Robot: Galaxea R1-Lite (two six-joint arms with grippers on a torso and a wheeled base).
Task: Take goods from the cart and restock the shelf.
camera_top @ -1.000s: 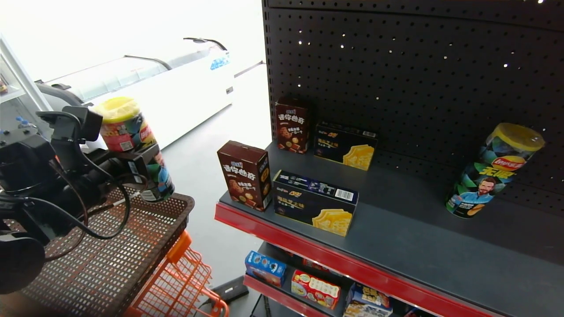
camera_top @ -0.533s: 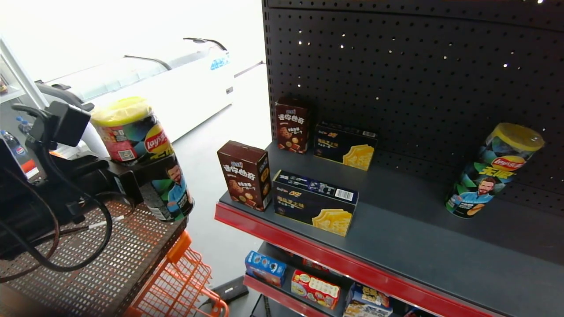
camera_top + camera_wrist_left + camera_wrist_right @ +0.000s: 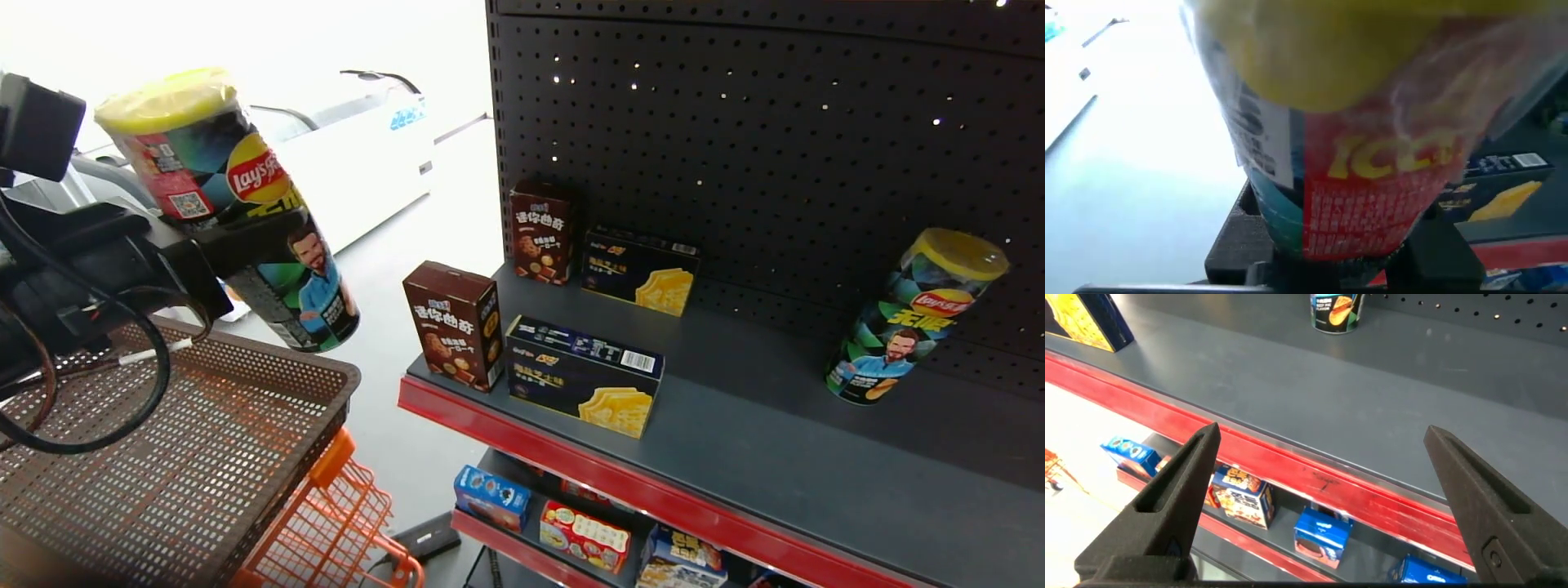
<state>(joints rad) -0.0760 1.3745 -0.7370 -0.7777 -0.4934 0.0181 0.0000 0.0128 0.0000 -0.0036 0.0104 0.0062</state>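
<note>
I am gripping the chip can (image 3: 229, 212) around its lower body with my left end effector (image 3: 245, 245), the fingers closed on it. It is hanging tilted, yellow lid (image 3: 167, 100) leaning away from the shelf (image 3: 735, 425) and base pointing toward it, above the far edge of the basket (image 3: 326, 367) and well apart from the shelf's goods. To do this step well, I am thinking the can needs righting before it travels. I should carry it high enough to pass over the red lip (image 3: 571, 461) and the boxes at the shelf's left end, set its base flat on the bare stretch near the second can (image 3: 914, 318), and loosen only once it is standing. A tall narrow can like this is probably tipping easily. My right end effector (image 3: 1327, 506) is hanging wide open just in front of the shelf edge. It is free to steady things, but it ought to stay out of the path. The brown mesh basket is sitting on the orange cart (image 3: 326, 506). My own arm is covering only its far left part, and the rest of it looks empty. The shelf is carrying two brown boxes (image 3: 453, 327), two dark boxes (image 3: 584, 376) and that second can, while the lower shelf (image 3: 498, 469) is holding small packets (image 3: 584, 535).
</note>
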